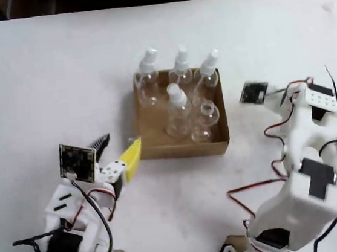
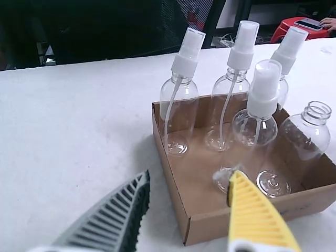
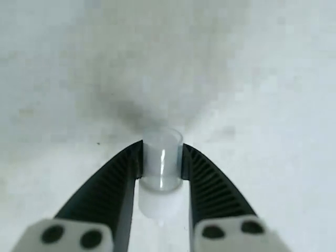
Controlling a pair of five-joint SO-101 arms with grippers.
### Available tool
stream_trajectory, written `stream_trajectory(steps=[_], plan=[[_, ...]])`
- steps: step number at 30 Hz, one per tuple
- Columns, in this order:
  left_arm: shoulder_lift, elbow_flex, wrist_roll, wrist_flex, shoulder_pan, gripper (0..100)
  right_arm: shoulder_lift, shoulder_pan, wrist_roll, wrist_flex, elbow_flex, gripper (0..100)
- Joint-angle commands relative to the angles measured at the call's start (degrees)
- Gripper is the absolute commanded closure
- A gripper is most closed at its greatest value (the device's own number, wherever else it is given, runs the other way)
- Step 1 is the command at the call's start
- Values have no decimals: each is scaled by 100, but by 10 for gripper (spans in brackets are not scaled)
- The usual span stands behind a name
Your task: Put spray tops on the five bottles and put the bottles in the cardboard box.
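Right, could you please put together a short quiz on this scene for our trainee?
1. How many bottles in the cardboard box already carry spray tops?
2. True or false: the left jaws are shut on a bottle.
3. The right jaws hold: A) a bottle, B) a spray top, C) nothing?
Key: 1) Four; the fifth bottle is uncapped. 2) False; they are open. 3) B.

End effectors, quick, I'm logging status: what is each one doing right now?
Left end effector: open, empty.
Right end effector: closed on a white plastic spray top with clear cap.
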Motion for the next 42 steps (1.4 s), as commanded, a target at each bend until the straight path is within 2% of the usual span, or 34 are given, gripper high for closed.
stream_trajectory(steps=[1, 6, 11, 14, 20, 26, 30, 34, 39, 42], plan=[[-57, -53, 18, -158, -4, 775, -1218, -127, -1503, 48, -141, 983], [-57, -62, 26, -158, -4, 775, -2448, -347, -2989, 154, -141, 983], [-57, -97, 44, -158, 4, 771, -4013, -567, -5090, 347, -141, 983], [-57, -193, 53, -114, 207, 771, -5156, -989, -5855, 752, -141, 983], [-57, -536, 53, 290, 752, 770, -6774, -2738, -6664, 1807, -97, 984], [-57, -993, 62, 686, 769, 770, -6967, -4356, -7710, 2308, -62, 984], [-57, -1152, 62, 905, 1112, 770, -6967, -5262, -8070, 1974, 360, 984], [-57, -1143, 62, 1029, 1604, 770, -6967, -5815, -8264, 1262, 1029, 984], [-57, -1125, 62, 993, 1640, 770, -7029, -6862, -8273, 963, 1582, 984], [-57, -1125, 62, 985, 1631, 770, -7029, -7178, -8273, 989, 1600, 984]])
